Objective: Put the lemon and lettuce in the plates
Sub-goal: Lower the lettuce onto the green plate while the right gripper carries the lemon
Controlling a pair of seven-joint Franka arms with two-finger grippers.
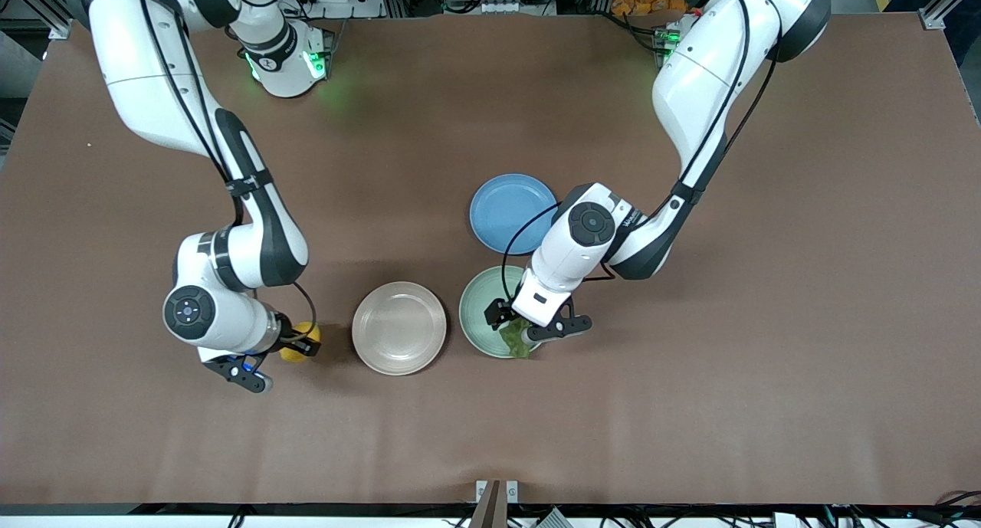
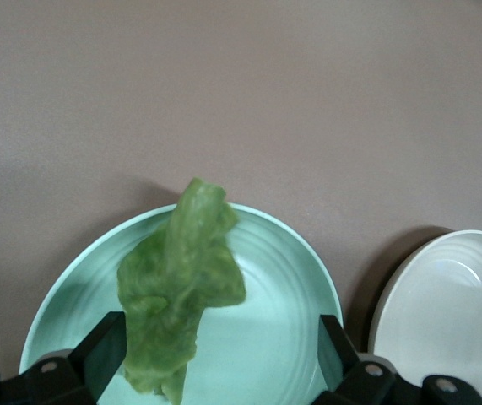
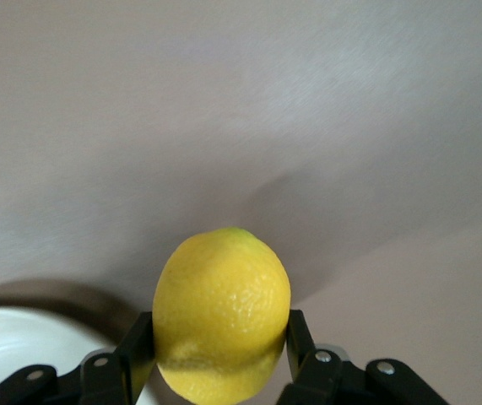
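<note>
My left gripper (image 1: pixel 530 321) hangs open over the pale mint plate (image 1: pixel 479 313). In the left wrist view the wrinkly green lettuce (image 2: pixel 177 291) droops against one finger (image 2: pixel 105 350), with a wide gap to the other finger, and the mint plate (image 2: pixel 283 337) lies right below it. The lettuce (image 1: pixel 518 338) is at the plate's edge nearer the front camera. My right gripper (image 1: pixel 300 345) is shut on the yellow lemon (image 1: pixel 297 342), low above the table beside the pink-beige plate (image 1: pixel 398 327). Both fingers press the lemon (image 3: pixel 222 312) at its sides.
A blue plate (image 1: pixel 512 212) lies farther from the front camera than the mint plate and close to the left arm's wrist. The pink-beige plate sits between the two grippers, and its rim (image 3: pixel 21 346) shows in the right wrist view.
</note>
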